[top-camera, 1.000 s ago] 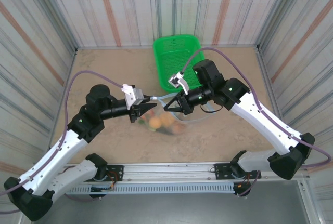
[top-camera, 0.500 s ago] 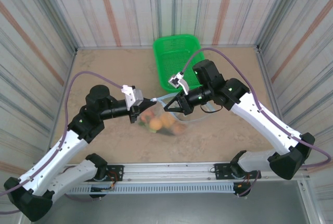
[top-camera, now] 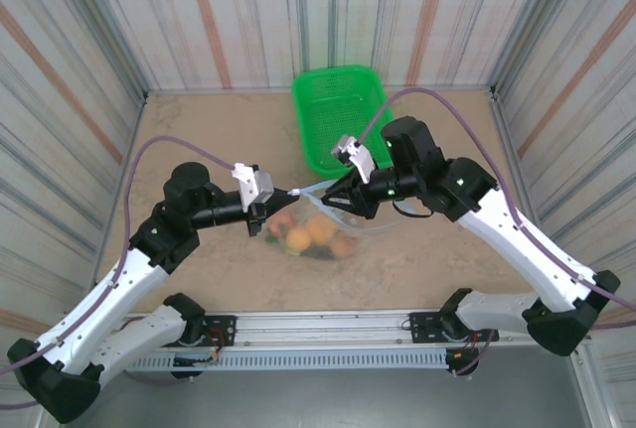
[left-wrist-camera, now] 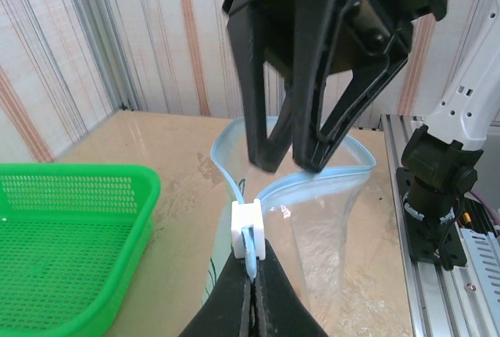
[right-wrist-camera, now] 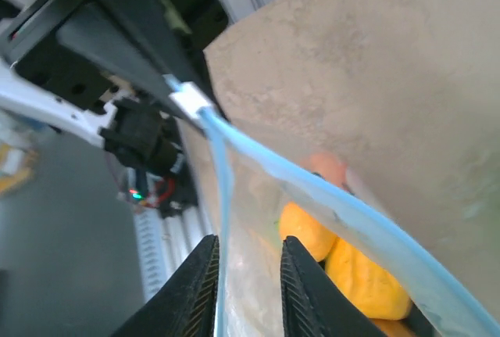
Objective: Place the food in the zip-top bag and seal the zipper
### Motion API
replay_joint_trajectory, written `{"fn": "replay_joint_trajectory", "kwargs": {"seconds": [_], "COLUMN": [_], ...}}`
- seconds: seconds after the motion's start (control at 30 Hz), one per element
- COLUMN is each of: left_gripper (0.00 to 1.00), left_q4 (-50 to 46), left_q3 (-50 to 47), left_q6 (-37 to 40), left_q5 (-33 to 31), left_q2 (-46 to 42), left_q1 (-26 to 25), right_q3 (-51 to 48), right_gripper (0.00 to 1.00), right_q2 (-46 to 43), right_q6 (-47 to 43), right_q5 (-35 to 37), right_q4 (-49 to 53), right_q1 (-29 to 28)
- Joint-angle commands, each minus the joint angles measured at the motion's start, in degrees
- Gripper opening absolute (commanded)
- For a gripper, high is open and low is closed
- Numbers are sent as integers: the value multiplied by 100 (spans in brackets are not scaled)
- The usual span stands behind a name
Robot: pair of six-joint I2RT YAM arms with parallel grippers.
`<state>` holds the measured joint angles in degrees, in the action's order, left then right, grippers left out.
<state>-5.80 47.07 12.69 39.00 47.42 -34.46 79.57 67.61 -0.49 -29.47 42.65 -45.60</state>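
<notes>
L tool (left-wrist-camera: 251,281) pinches zipper (right-wrist-camera: 351,207) edge (R tool (left-wrist-camera: 285,166) parted).

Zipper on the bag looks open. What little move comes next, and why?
Probably close the right fingers on the zipper. The left fingers pinch its white slider, the mouth gapes with the food inside, and the right fingers are parted right at the strip.

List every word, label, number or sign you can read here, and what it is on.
None: there is no readable text on the zip-top bag, its zipper, the white slider, the green basket, the left arm or the right arm.
</notes>
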Motion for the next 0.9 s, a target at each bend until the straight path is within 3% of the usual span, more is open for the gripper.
{"fn": "replay_joint_trajectory", "kwargs": {"seconds": [0.0, 0.13, 0.4, 0.87], "left_gripper": [0, 0, 0, 0], "left_q4": [-22, -18, 35, 97], "left_q3": [-28, -39, -116, -200], "left_q6": [77, 116, 76, 111], "left_q5": [141, 169, 156, 45], "left_q2": [-117, -149, -191, -290], "left_q1": [-49, -45, -46, -51], "right_q3": [366, 936, 1500, 1484], "right_gripper": [25, 26, 31, 30], "right_q2": [-258, 91, 897, 1351], "right_q6": [-1381, -1790, -2201, -2227], "right_q5": [967, 1064, 591, 13], "right_q4": [95, 277, 234, 169], "right_q1": [-486, -528, -572, -573]}}
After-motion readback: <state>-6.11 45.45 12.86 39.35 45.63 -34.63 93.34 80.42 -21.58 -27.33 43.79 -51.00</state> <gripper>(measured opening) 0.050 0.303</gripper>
